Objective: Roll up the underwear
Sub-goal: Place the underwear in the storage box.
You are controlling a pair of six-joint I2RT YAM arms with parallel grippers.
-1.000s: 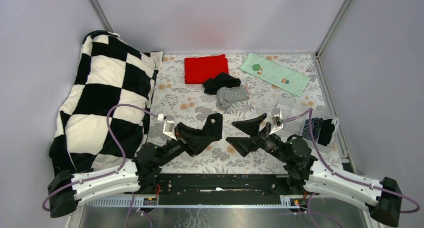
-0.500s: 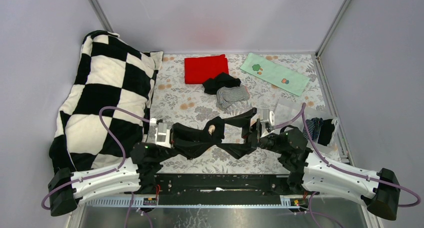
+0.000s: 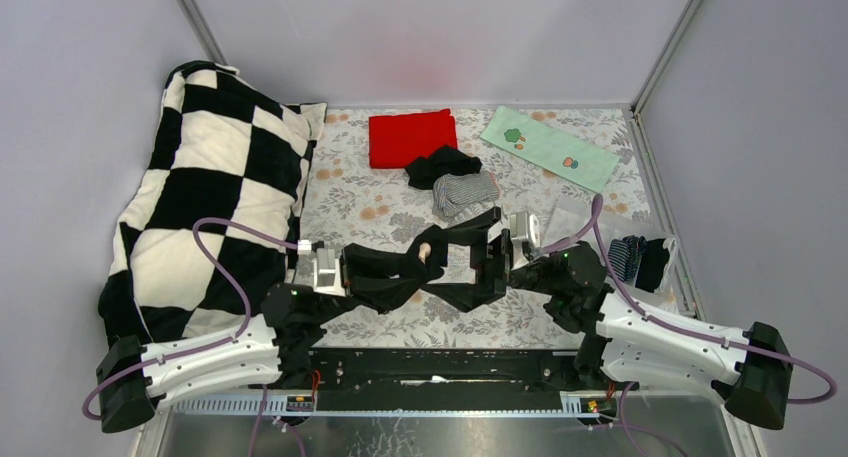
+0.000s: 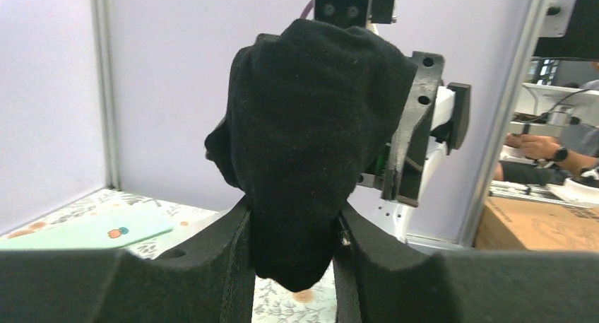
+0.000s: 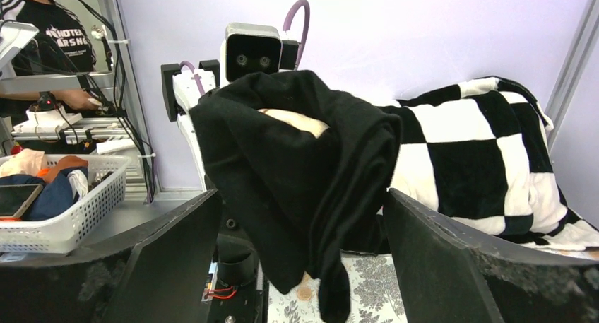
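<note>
- A black-and-white checked fabric pillow (image 3: 215,192) slumps against the left wall.
- Both arms are raised and reach in toward each other. Their wrists are turned inward and meet just right of the pillow's near end.
- A plain red rectangular cloth (image 3: 410,137) lies flat, right of the pillow's far end.
- A loose black brief (image 3: 442,164) and a grey pinstriped brief (image 3: 465,192) are heaped touching each other, further right of the pillow.
- The left gripper (image 4: 293,224) pinches a bunched black cloth brief (image 4: 311,139), which hangs off the table.
- The right gripper (image 5: 300,196) has its fingers spread on either side of that bundle, not clamping it.
</note>
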